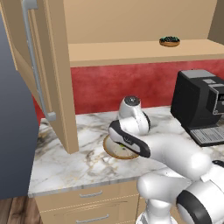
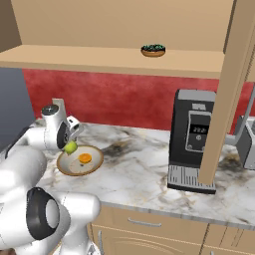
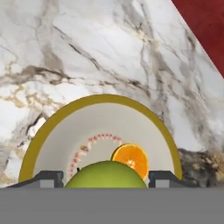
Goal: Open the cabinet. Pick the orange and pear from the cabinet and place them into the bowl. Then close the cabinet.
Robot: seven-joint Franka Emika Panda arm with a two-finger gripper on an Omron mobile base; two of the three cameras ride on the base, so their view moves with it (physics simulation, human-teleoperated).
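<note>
The yellow-green pear [image 3: 106, 176] sits between my two fingertips [image 3: 48, 178], with my gripper [image 3: 106, 179] shut on it just above the bowl [image 3: 100, 99]. The orange [image 3: 130, 158] lies inside the bowl, right of its middle. In the right base view the gripper [image 2: 70, 143] hangs with the pear [image 2: 71, 148] over the bowl's [image 2: 95, 163] left rim, and the orange [image 2: 85, 158] rests in it. The cabinet [image 1: 144, 52] stands open, its left door [image 1: 52, 65] swung out over the counter. The arm hides most of the bowl [image 1: 113, 152] in the left base view.
A doughnut with dark icing [image 2: 153, 50] sits on the cabinet shelf. A black coffee machine [image 2: 194, 134] stands on the marble counter right of the bowl. The open right door [image 2: 226, 99] hangs in front of it. Drawers [image 1: 87, 205] run below the counter edge.
</note>
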